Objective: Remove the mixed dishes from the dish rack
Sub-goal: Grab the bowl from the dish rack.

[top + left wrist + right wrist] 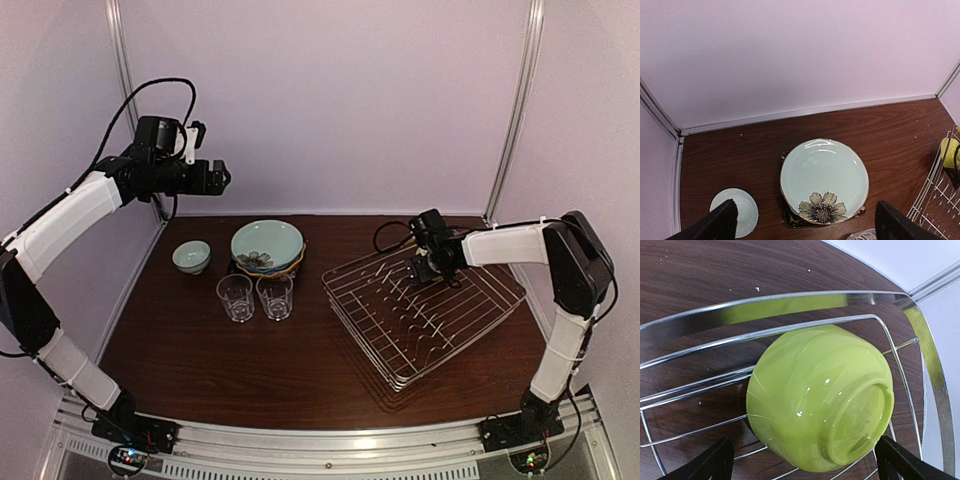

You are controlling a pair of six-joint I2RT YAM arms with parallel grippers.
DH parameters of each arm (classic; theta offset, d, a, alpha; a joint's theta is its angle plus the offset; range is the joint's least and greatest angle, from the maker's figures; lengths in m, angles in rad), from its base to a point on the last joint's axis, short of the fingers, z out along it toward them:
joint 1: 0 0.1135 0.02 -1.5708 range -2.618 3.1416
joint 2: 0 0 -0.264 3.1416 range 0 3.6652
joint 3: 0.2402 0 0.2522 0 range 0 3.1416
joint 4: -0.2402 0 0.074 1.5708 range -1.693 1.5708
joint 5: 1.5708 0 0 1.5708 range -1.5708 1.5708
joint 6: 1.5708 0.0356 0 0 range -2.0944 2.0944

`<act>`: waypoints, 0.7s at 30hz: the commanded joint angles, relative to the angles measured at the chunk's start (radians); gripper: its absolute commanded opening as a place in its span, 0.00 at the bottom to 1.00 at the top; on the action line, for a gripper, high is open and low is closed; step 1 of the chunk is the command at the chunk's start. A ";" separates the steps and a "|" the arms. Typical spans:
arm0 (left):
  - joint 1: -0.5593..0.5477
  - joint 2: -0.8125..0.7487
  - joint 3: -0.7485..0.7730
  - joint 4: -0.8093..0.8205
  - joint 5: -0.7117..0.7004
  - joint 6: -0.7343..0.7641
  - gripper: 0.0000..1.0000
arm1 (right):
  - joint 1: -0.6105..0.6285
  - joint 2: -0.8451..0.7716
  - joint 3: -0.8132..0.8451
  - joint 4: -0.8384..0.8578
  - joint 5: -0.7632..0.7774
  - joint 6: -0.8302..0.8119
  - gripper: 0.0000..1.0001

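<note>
Yellow-green bowl (817, 400) tilted in dish rack (790, 302)

Pair of arms, left arm (72, 222) and right arm (515, 243): white shell links, black joints and bases, loose black cables, black left gripper (215, 178) and right gripper (428, 270), dark angular jaws.

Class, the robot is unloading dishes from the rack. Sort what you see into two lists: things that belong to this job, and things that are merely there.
Belong to the job: dish rack; green bowl lying in the rack; stack of plates; glass; second glass; pale bowl.

Merely there: table; cable; back wall.
</note>
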 commanded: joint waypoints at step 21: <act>0.000 -0.007 -0.020 0.092 0.009 -0.027 0.97 | 0.022 0.168 0.130 -0.038 0.193 0.004 1.00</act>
